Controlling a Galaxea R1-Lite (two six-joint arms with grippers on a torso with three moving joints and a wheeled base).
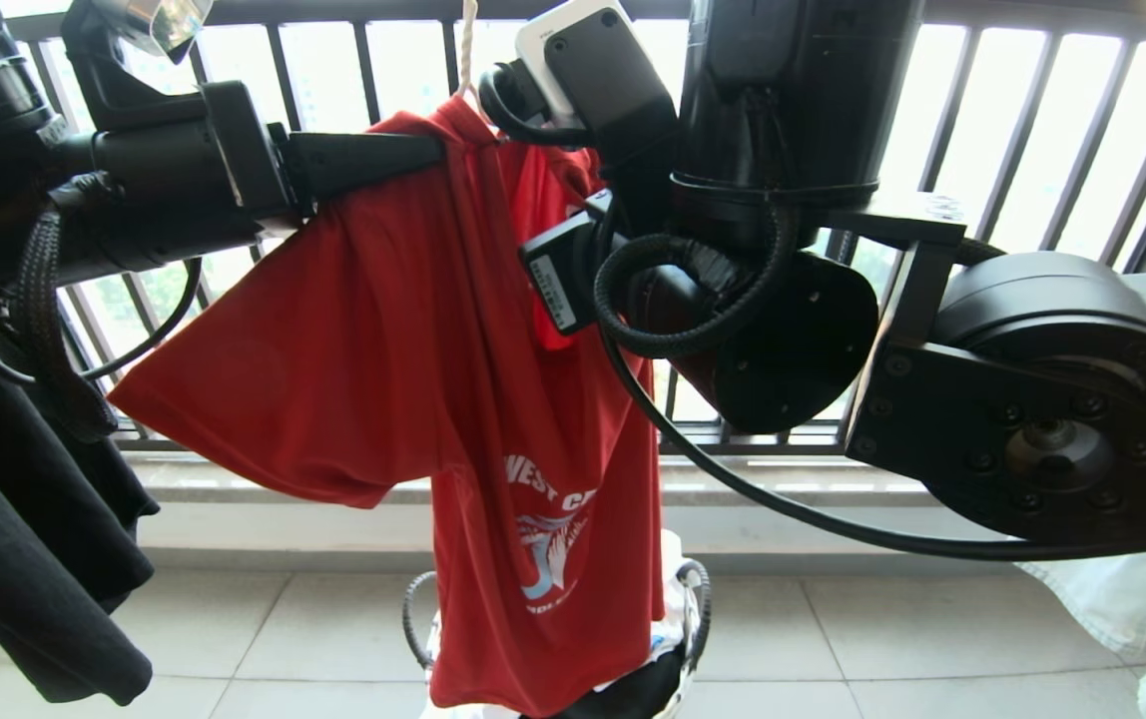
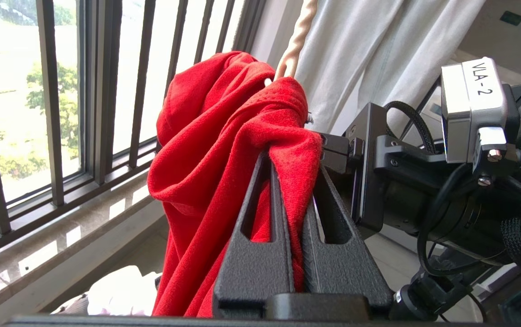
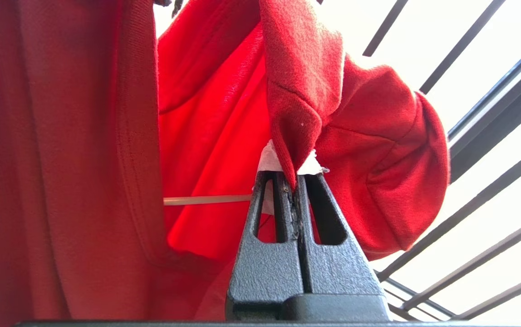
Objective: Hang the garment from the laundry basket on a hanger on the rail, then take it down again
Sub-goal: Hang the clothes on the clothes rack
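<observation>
The red garment [image 1: 383, 350] hangs in front of me, its white lettering low on the chest, draped over the thin white hanger. The hanger's twisted hook [image 1: 468, 50] rises out of the collar, and its wire bar [image 3: 206, 200] shows inside the shirt. My left gripper [image 1: 438, 150] reaches in from the left and is shut on a bunched fold at the shoulder [image 2: 294, 154]. My right gripper [image 3: 294, 179] is shut on a pointed fold of the red fabric beside a white label. The laundry basket [image 1: 683, 624] stands on the floor below the shirt, mostly hidden by it. The rail is out of view.
A black garment [image 1: 24, 559] hangs at the far left and a pale one [image 1: 1112, 599] at the lower right. The black barred window railing [image 1: 1032, 130] runs close behind the shirt. My right arm's bulky joints [image 1: 1032, 399] fill the right side.
</observation>
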